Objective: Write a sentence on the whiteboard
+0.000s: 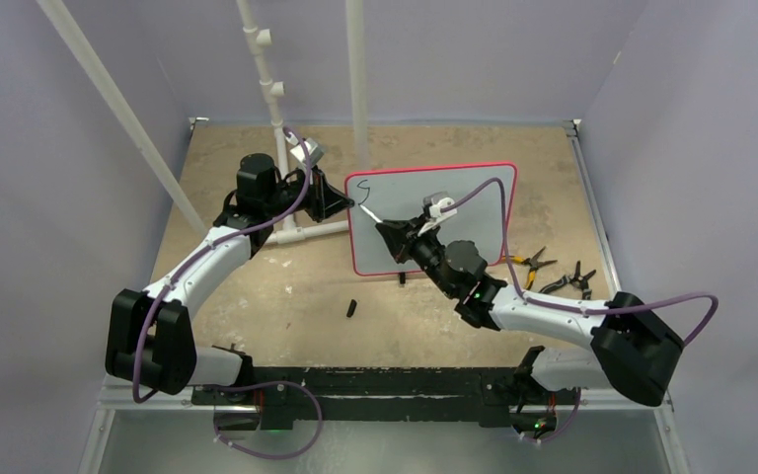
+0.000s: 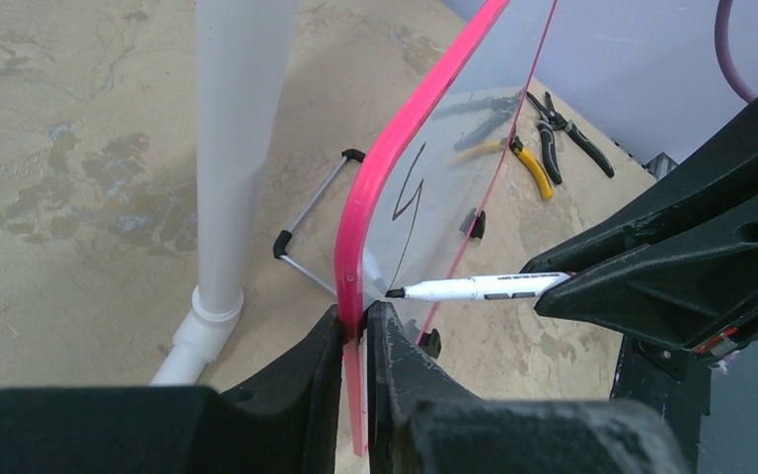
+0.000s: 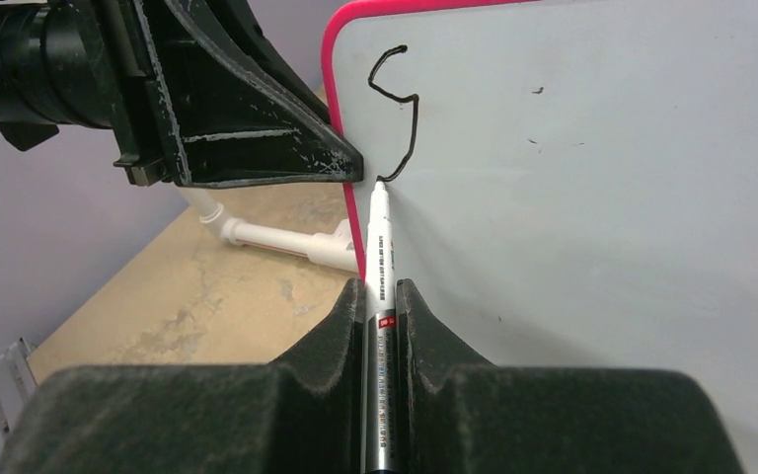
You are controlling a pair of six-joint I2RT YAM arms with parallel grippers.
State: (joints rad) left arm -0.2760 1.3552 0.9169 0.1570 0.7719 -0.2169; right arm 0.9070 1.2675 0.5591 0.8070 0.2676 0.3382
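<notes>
Here, nearest me, my left claw (image 2: 360, 321) is pinched shut on the edge of the rectangular white whiteboard (image 2: 395, 148) with rounded corners and a thin, glossy pink-red frame. Its two matte black, rough-grained fingers (image 2: 296, 385) press one on each face. My right claw (image 3: 380, 296) is clamped around one slim white-barrelled marker (image 3: 379, 247) with small print along it and a black tip, between two fingers of the same pebbly black. The tip touches the smooth white face just ahead of that claw, at the lower end of the sentence (image 3: 395, 118). That is only one angular black S, near the board's upper left corner and right beside my left claw's fingertips. Just beyond the left claw, one thin grey wire foot (image 2: 311, 212) with black rubber ends rests on the mottled, sandy-beige table (image 2: 79, 197). To that claw's left stands one smooth, round white plastic pipe (image 2: 232, 148) with a collar joint at its base. Farther out, past the board from the left claw, lie two pairs of pliers: a yellow-handled pair (image 2: 528, 163) and a black-handled pair (image 2: 572, 128).
</notes>
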